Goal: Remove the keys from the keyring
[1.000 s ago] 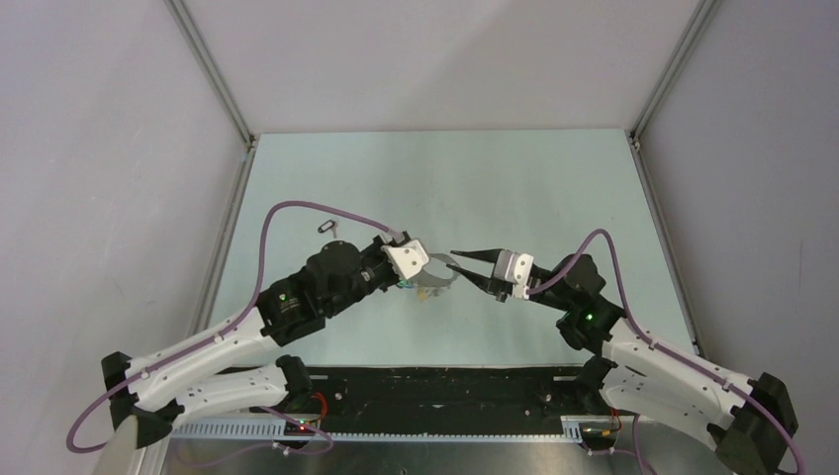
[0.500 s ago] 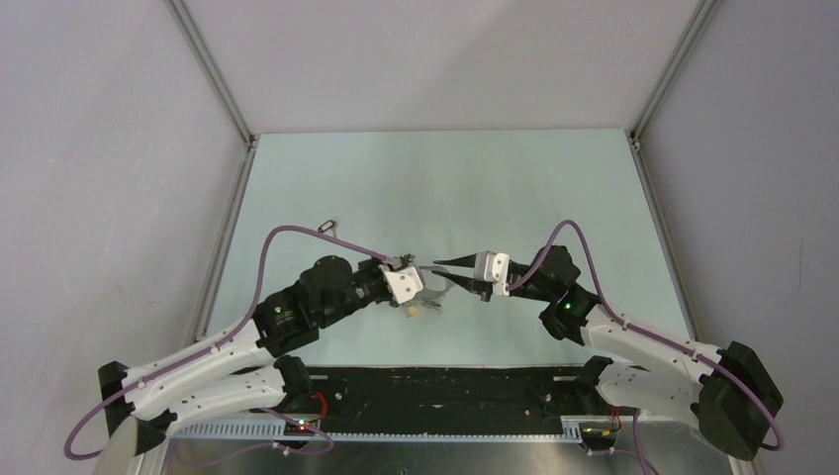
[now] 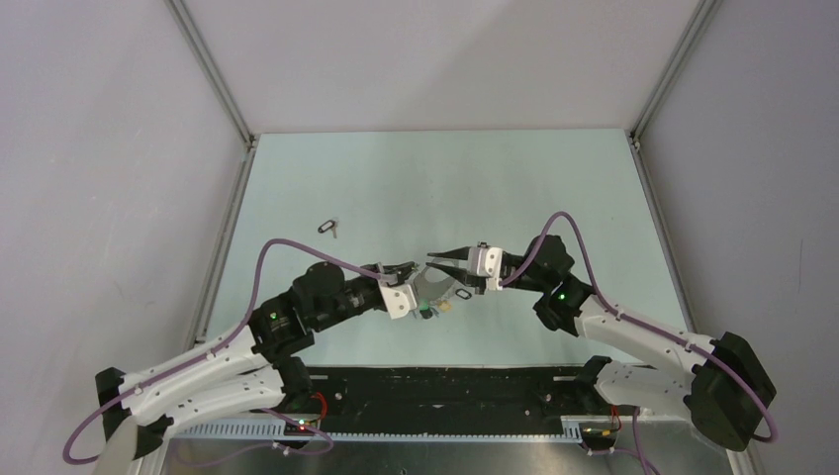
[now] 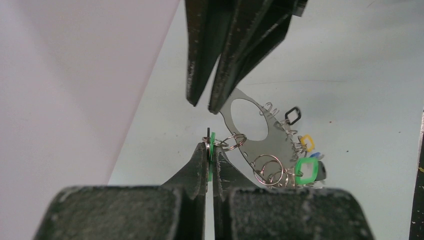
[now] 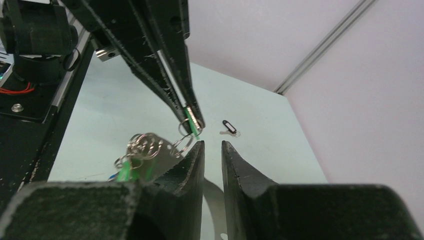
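Left tool [image 4: 210,150]: pressed together, pinching a green tag [image 4: 212,141] at lower centre.
Right tool [image 5: 213,145]: slightly spread, gripping nothing, tips just beside the left tool's.
Keyring [image 4: 280,144]: centre frame between both tools, keys [image 4: 299,172] bunched at its lower right.
Loose key [image 3: 328,228]: on the worktop [image 3: 534,188], upper left, well apart.

Pale green table [image 3: 514,178], plain grey-white walls [image 3: 435,59] left, far, right, metal rails [image 3: 213,69] (at corners), black strip [image 3: 445,388] near edge
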Available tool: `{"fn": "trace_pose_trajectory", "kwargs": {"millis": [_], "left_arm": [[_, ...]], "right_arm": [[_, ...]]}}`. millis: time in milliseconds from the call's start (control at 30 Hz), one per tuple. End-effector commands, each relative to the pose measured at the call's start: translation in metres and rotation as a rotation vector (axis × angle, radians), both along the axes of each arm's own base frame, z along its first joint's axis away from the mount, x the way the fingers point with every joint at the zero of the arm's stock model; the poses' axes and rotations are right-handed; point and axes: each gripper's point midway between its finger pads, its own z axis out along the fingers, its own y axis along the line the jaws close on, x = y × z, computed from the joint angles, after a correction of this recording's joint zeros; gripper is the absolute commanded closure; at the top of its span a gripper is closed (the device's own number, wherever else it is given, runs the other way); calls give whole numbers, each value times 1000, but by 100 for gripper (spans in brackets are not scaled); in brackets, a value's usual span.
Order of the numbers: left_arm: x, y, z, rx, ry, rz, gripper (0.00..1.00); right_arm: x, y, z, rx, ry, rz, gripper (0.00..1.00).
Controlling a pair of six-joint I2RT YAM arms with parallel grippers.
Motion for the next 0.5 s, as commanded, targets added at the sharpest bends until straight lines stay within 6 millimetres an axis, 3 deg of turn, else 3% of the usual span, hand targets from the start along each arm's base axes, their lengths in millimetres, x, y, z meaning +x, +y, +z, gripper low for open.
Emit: {"fn": "trace_pose_trajectory", "kwargs": {"millis": [0,200,467], "left_arm": [[-4,-5,33,-81,-91,-42,100],[-4,-4,33,-80,-102,-44,100],[-6,-4,34,-82,-104,-51,100]], "right_arm": [[-1,2,25,35,-46,27,77],[-14,5,10,-17,-8,90,77],[-25,10,4,-35,8,135,77]]}}
